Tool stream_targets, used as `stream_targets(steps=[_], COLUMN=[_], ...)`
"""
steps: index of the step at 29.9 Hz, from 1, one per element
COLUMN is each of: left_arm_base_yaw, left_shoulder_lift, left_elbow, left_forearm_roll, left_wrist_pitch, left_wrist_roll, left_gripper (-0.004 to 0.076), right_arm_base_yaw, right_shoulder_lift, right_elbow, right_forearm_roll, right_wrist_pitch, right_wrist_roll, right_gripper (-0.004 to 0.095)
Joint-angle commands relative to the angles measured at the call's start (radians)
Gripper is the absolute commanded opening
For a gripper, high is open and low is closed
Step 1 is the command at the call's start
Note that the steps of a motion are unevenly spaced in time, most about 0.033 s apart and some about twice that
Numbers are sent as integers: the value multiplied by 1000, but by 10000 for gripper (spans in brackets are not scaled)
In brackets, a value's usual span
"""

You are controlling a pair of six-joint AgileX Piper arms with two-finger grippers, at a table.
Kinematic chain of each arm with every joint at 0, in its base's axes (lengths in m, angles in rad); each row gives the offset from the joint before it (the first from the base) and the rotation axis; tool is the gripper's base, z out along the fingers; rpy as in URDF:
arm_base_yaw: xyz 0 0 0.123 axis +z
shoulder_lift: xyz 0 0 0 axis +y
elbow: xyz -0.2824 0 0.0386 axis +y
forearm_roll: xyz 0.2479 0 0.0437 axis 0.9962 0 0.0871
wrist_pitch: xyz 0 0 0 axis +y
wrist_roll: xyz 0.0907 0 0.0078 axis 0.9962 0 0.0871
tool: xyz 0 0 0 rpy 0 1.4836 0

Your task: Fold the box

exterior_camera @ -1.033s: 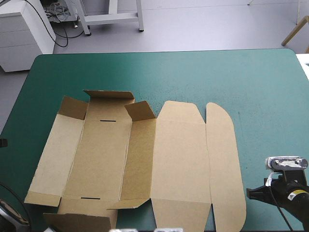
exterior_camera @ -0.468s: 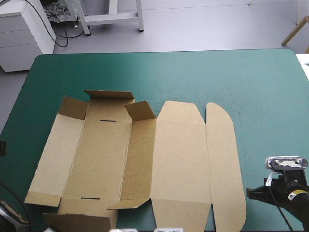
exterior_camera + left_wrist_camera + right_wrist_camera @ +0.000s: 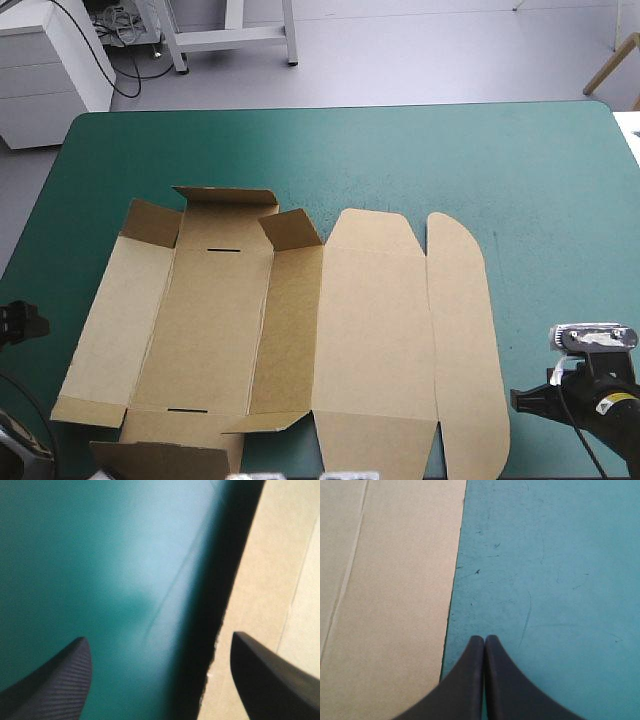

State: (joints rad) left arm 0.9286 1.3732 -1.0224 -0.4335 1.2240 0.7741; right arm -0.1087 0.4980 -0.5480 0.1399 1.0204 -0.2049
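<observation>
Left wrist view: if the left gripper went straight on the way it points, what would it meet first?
Most likely the teal-green table cover, ahead of the open left gripper; the flat brown cardboard box lies off to one side. Depth is unclear.

the high view looks forward and down from above and behind, taking in most of the worktop [image 3: 420, 160] and box [image 3: 230, 320]. the left wrist view sits close over the box's left edge, the right wrist view close over its right edge; the high view shows both edges.
</observation>
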Motion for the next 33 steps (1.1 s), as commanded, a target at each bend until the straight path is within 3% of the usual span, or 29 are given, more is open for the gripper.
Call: stream_targets(steps=[1,7,20,33], left_arm_base_yaw=[-4,-11,-142,-214], left_shoulder_lift=[-20,8,10,10], left_elbow=[79,221,257,257], left_forearm_roll=[-100,-205,-209,-228], left_wrist_pitch=[22,5,-9,78], left_wrist_roll=[85,222,213,165], left_gripper=[545,545,545,545], right_arm_base_yaw=[-5,-5,-5,-5], right_shoulder_lift=[6,6,6,6], right_elbow=[-22,-22,-22,-22], right_forearm_roll=[10,10,10,10], right_wrist_pitch=[-49,-49,-49,-49], right_wrist_roll=[-3,-3,-4,-4], right_gripper=[-19,-19,-19,-19])
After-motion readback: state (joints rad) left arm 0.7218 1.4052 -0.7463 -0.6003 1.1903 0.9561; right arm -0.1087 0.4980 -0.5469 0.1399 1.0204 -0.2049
